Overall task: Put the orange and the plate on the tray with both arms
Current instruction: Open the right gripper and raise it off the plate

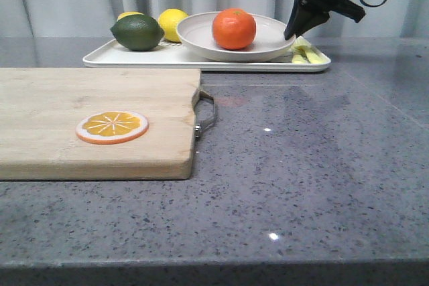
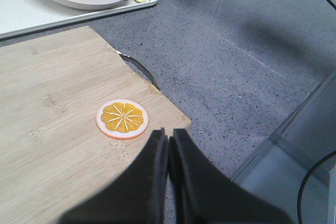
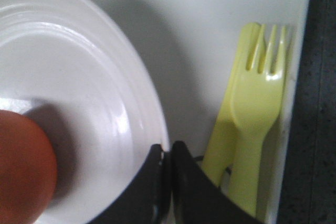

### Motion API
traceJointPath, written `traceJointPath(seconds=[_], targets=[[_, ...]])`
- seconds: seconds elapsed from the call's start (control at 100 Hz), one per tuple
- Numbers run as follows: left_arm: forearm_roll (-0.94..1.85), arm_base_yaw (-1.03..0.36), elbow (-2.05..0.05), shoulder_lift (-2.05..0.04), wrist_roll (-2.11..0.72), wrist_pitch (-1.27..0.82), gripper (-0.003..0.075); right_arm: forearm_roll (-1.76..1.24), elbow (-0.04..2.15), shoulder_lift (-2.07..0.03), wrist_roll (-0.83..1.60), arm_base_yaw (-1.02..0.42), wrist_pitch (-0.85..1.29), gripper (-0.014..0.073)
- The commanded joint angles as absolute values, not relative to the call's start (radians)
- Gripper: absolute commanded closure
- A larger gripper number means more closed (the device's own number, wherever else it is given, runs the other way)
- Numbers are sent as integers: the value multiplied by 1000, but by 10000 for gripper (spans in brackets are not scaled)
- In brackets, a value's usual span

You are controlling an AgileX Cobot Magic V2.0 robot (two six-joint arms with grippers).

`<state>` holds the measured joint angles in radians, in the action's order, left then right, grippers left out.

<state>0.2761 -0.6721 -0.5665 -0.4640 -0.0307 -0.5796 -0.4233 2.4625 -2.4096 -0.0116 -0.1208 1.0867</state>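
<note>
The tray [image 1: 134, 60] holds the plate [image 1: 268, 43], a lime [image 1: 137, 32], lemons [image 1: 172, 22] and a yellow fork [image 3: 260, 103], and the orange [image 1: 234, 29] sits in the plate. The right gripper [image 3: 167, 156] is closed, apparently pinching the plate's rim, though the grip is hard to confirm; pulling away unreleased could drag the plate and roll the orange out. The left gripper [image 2: 168, 142] hangs closed and empty over the board [image 1: 94, 125].
</note>
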Motion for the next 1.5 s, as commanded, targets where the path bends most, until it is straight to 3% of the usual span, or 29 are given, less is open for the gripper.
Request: traceJointPath(seconds=[0.0,0.32,0.58,0.83,0.97,1.24,1.49], targets=[[295,-667,-592,-467,-24,-496,741,-473,2499,-2349,-16,-115,1026,660],[295,-667,-592,-467,-24,-492,741,-472,2499,-2358,-15,-115,1004,647],[295,-667,-592,-467,-24,-492,741,-472,2499,-2358,-15,-115,1010,395],[295,-667,-592,-467,-24,-492,741,-472,2521,-2354,-15,-114,1042,382],[295,-667,-592,-467,-24,-492,741,-457,2578,-2354,-13,-114,1113,417],[295,-667,-592,-467,-24,-492,741,-435,2620,-2306,14,-114,1234,664],[298,-667,-592,-467,-24,-492,741,-426,2618,-2225,14,-114,1299,661]])
